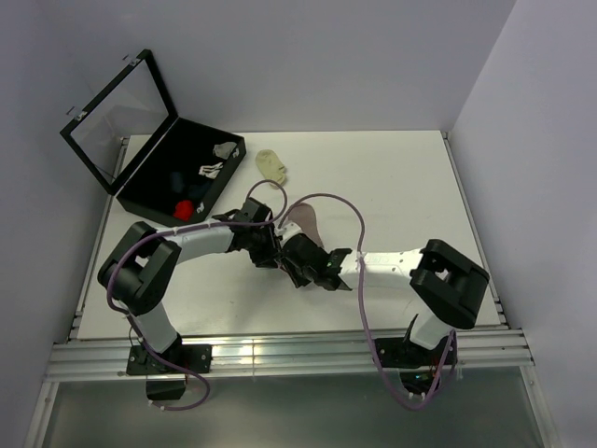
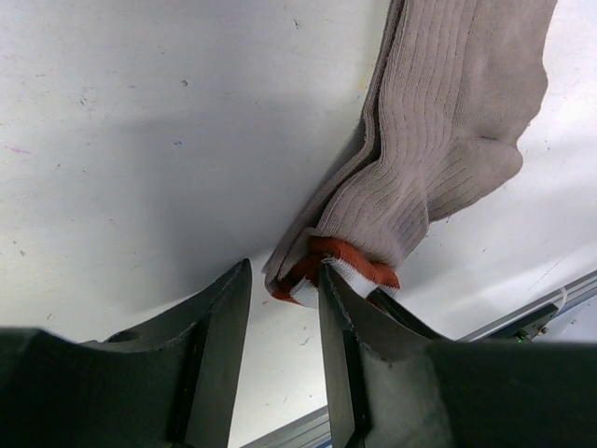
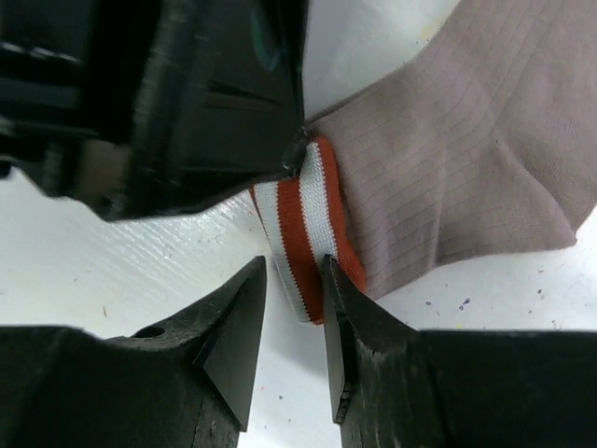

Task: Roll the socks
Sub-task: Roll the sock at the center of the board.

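The dusty-pink sock (image 1: 310,224) lies flat on the table's middle, and its red-and-white striped cuff (image 3: 303,224) points at both grippers. My left gripper (image 1: 270,250) is open, and the cuff's corner (image 2: 303,280) sits just between its fingertips (image 2: 328,280). My right gripper (image 1: 298,269) is open too, its tips straddling the cuff's end in the right wrist view (image 3: 291,273). The two grippers almost touch. A navy sock (image 1: 175,177) and a red-toed one (image 1: 185,207) lie in the black case.
The open black case (image 1: 149,140) stands at the back left with small white-grey items (image 1: 216,159) inside. A small pale-yellow sock (image 1: 272,166) lies beside it. The left gripper's body (image 3: 187,93) fills the top left of the right wrist view.
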`<act>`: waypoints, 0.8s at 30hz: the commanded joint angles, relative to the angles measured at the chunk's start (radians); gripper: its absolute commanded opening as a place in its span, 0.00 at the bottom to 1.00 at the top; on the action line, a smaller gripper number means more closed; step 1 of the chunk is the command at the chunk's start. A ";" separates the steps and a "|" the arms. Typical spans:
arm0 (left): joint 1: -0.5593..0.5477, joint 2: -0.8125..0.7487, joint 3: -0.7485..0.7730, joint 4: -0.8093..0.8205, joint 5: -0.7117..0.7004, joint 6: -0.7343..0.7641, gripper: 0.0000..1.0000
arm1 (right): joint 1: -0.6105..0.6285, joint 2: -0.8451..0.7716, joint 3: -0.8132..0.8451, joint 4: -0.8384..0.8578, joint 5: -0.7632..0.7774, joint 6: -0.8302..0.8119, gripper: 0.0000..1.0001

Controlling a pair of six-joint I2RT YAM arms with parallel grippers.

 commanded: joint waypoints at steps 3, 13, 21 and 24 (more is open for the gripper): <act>-0.010 0.013 -0.008 -0.072 -0.050 0.030 0.42 | 0.051 0.069 0.050 -0.022 0.084 -0.044 0.37; 0.056 -0.027 -0.005 -0.075 -0.063 0.042 0.48 | 0.074 0.154 0.052 -0.051 0.095 0.023 0.03; 0.176 -0.143 -0.008 -0.083 -0.091 0.059 0.60 | 0.013 0.151 0.084 0.059 -0.222 0.170 0.00; 0.179 -0.198 -0.038 -0.078 -0.105 0.050 0.67 | -0.062 0.126 0.037 0.174 -0.383 0.257 0.00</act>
